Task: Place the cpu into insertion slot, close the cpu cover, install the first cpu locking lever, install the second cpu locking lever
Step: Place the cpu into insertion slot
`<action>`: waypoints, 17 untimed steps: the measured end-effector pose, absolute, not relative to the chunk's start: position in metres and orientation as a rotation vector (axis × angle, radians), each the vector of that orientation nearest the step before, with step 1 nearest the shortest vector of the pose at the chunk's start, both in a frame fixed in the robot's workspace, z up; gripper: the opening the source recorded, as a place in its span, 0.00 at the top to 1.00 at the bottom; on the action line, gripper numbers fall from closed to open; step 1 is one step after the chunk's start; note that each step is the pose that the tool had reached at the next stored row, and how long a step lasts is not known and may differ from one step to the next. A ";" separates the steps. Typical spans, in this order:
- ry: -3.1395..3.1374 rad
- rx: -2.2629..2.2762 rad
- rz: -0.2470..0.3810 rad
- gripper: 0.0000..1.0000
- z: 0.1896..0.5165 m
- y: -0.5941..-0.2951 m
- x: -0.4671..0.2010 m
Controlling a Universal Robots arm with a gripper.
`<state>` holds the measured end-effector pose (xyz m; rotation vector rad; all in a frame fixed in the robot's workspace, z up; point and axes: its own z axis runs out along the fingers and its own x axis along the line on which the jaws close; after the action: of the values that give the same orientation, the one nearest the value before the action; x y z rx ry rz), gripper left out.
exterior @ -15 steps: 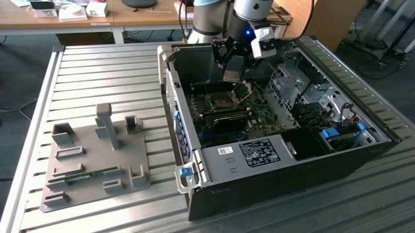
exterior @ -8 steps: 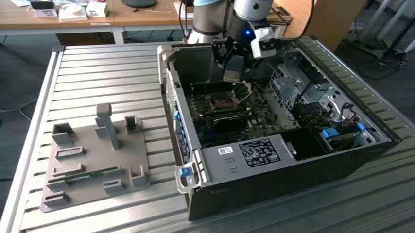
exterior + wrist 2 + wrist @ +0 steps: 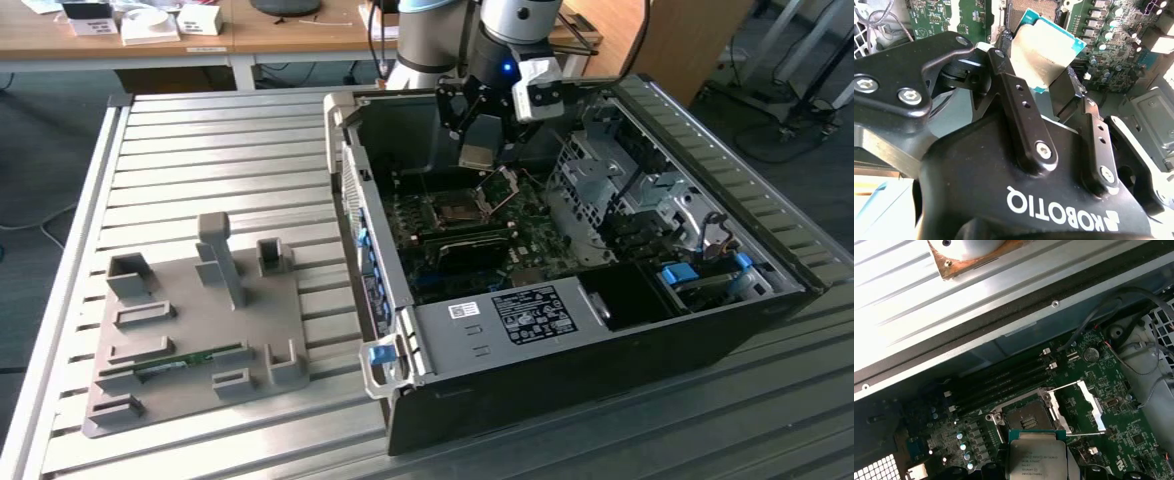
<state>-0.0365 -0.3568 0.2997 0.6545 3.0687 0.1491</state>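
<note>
The cpu [image 3: 1046,47] was pinched by its edges between the closed jaws of the gripper [image 3: 1038,67], hanging inside the computer case [image 3: 561,400] near but apart from the insertion slot [image 3: 1024,417], whose cpu cover [image 3: 1093,407] stood swung open. Placing looked to be the step in hand; seating it would call for squaring it over the slot and a gentle descent.

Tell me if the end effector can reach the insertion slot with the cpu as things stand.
Probably yes. The end effector, shut on the cpu, hangs above the insertion slot. The cpu cover stands swung open to one side, and nothing appears to lie between cpu and slot.
</note>
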 end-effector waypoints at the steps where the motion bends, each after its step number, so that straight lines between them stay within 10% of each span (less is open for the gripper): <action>1: 3.069 0.655 0.149 0.46 0.300 -0.357 -0.037; 17: 3.054 0.711 0.149 0.46 0.299 -0.357 -0.037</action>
<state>-0.0365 -0.3568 0.2987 0.7115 3.0541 0.1491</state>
